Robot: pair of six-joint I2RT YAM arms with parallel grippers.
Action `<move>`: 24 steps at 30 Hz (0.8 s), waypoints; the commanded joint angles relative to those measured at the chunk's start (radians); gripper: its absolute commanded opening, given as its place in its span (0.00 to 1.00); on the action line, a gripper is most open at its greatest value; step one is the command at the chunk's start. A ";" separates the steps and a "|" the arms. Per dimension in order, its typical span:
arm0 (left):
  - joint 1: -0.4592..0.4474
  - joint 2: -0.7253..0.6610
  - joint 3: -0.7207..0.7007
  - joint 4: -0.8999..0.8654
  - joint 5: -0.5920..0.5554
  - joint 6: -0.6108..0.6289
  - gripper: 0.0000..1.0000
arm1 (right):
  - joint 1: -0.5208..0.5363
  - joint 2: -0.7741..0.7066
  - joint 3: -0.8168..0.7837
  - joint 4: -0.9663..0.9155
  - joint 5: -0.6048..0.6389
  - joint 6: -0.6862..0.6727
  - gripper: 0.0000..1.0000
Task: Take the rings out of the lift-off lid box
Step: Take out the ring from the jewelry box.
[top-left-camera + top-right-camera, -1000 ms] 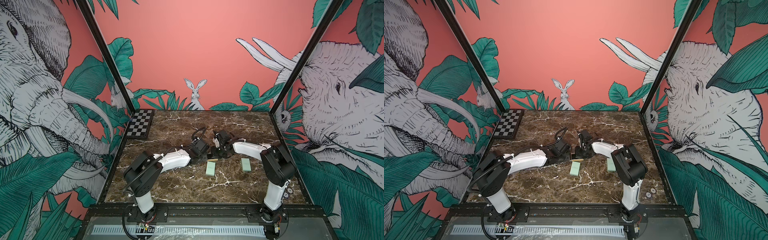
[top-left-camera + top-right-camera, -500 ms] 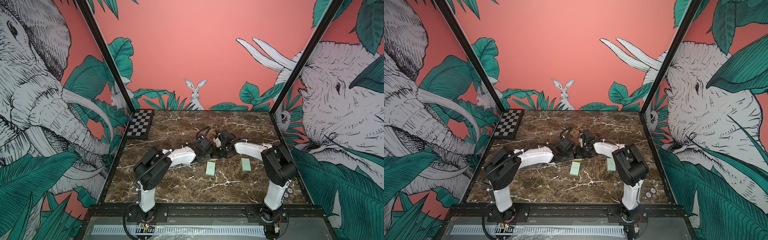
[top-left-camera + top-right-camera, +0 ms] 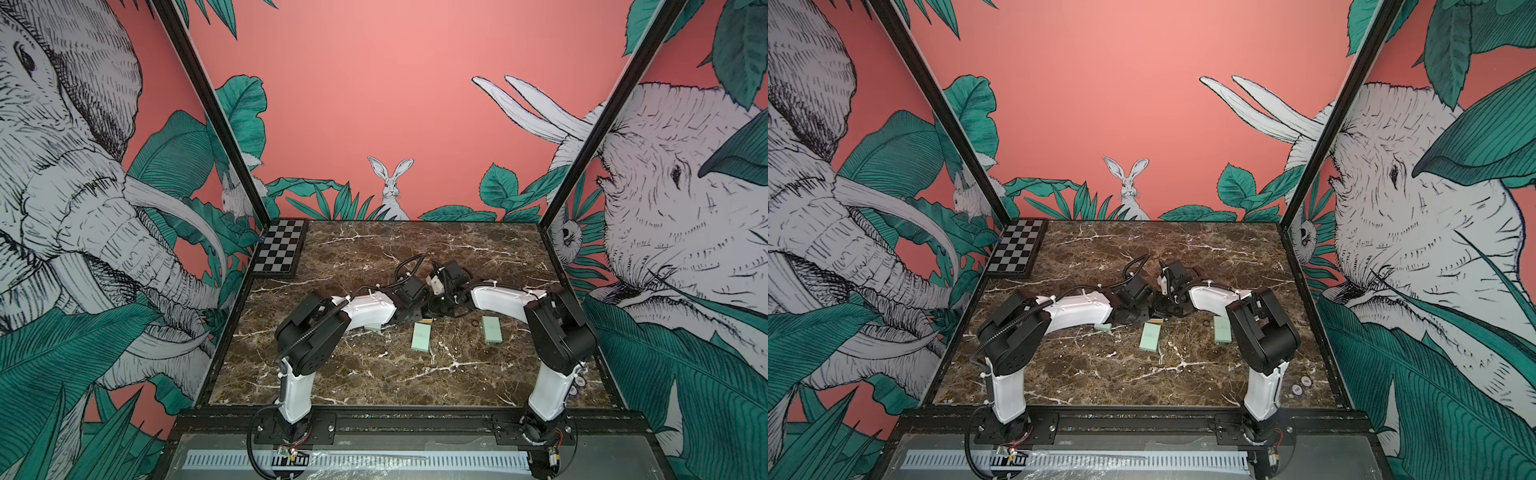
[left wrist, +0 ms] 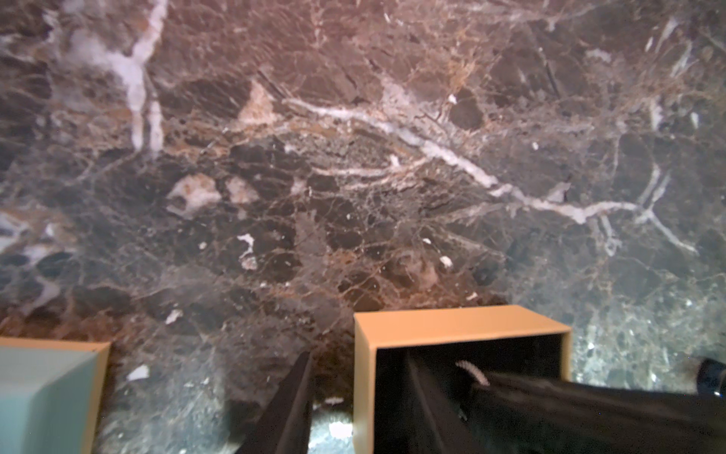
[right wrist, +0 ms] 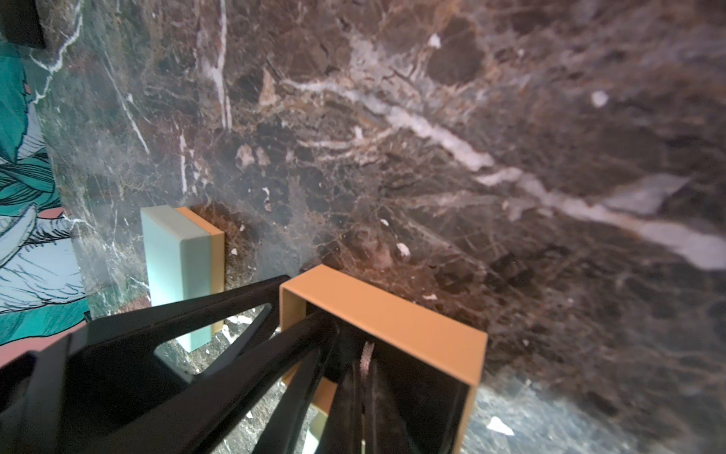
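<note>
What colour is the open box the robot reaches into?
The box is tan, clearest in the right wrist view.

Both top views high above the front edge, facing down and forward, marble table (image 3: 374,374) at lower centre of the frame, pink back wall (image 3: 374,104) above (near-identical framing), both wrist views close over the marble, sharing the open tan box (image 4: 459,324).

ring (image 3: 474,323) | thin dark circle | lying flat | just beside mint-green box (image 3: 492,329)
</note>
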 commanded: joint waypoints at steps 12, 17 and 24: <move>-0.004 0.043 -0.003 -0.086 -0.015 0.009 0.39 | -0.049 -0.074 -0.065 0.117 -0.103 0.063 0.01; -0.004 0.042 -0.008 -0.090 -0.018 0.009 0.39 | -0.068 -0.098 -0.089 0.148 -0.123 0.081 0.01; -0.004 0.034 -0.007 -0.094 -0.026 0.010 0.40 | -0.080 -0.121 -0.101 0.136 -0.118 0.081 0.01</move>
